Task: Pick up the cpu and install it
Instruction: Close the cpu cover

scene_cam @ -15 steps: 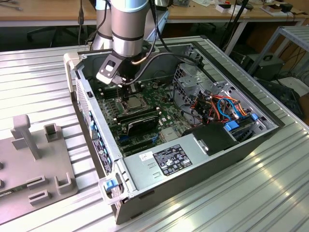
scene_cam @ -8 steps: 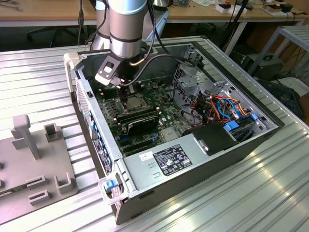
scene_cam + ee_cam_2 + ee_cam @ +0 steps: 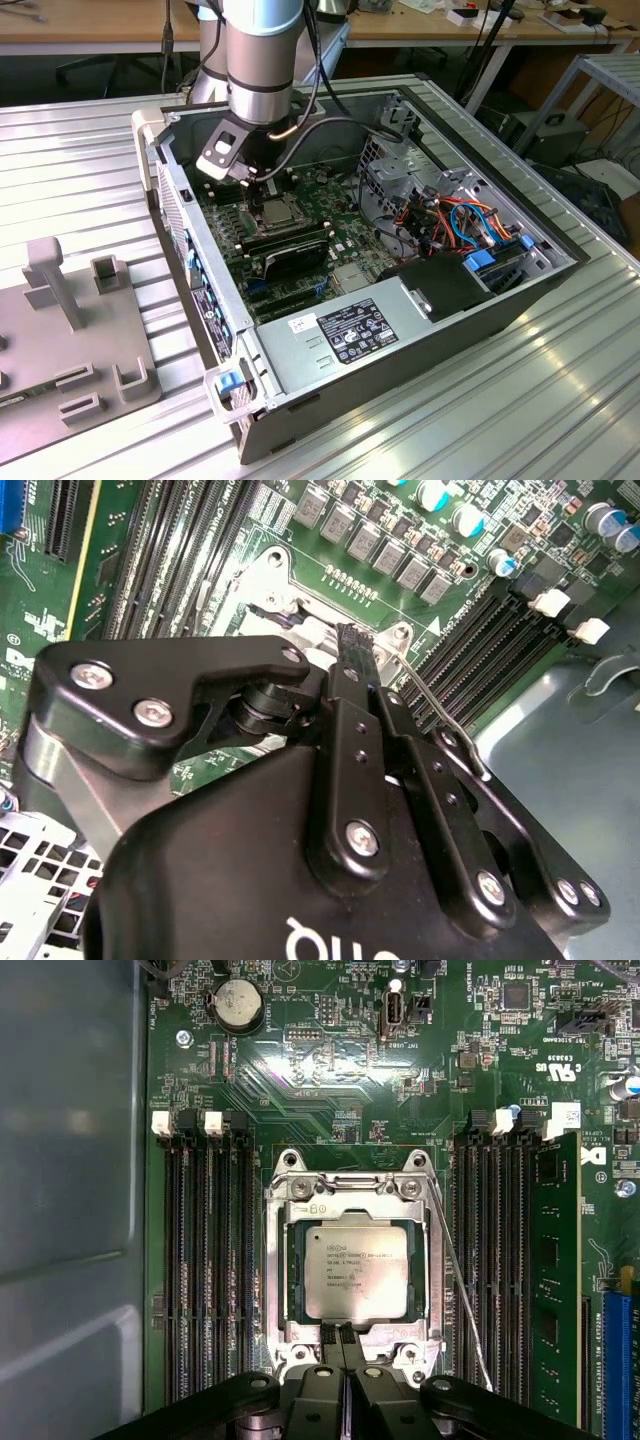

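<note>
The cpu lies flat in the socket on the motherboard, silver-grey top up, square with the metal frame around it; in the exterior view it shows as a pale square just below the arm's wrist, inside the open computer case. Judgement: the pick and the placing look done, since the chip sits seated and level in its recess and nothing holds it. Whether the frame is latched I cannot tell; a thin wire lever runs along one side of the socket and, in the second wrist view, stands slanted up off the board, so the locking may remain. The gripper hangs over the socket's edge with its two fingertips pressed together, jaws closed on nothing, tips at the frame's rim beside the chip rather than on it. Empty memory slots flank the socket on both sides; one long memory stick stands in a slot on the near side. A coin cell battery sits further off on the board. Writing: fine print covers the chip's lid and white lettering marks the board, none transcribed here. A white label with small print lies on the power supply. The case rests on a ribbed metal table, a grey fixture at the exterior view's left.
</note>
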`<state>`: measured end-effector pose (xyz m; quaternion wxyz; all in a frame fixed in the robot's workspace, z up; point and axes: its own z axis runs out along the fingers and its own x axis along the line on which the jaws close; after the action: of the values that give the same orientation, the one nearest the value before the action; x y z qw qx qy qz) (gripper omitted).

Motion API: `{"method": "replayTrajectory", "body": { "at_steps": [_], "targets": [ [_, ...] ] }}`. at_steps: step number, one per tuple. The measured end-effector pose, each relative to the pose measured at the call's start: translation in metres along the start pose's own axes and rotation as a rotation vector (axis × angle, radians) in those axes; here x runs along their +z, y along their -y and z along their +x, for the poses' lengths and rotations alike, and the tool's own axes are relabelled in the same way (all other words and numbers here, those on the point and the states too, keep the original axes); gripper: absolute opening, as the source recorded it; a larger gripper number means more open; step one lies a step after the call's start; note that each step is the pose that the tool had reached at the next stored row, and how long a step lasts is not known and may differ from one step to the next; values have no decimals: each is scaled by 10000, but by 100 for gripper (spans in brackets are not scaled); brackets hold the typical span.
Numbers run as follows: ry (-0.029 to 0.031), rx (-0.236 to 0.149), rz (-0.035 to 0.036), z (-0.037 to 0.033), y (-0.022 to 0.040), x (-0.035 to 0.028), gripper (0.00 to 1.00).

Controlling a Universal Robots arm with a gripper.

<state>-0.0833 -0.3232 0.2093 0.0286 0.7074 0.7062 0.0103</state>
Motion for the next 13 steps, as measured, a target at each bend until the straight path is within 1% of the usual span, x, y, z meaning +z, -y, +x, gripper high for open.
{"method": "replayTrajectory", "body": {
  "at_steps": [3, 8, 13],
  "targets": [
    [-3, 0, -2, 1, 0, 3, 11],
    [4, 0, 3, 1, 5, 62, 11],
    [2, 0, -1, 2, 4, 70, 11]
  ]
}}
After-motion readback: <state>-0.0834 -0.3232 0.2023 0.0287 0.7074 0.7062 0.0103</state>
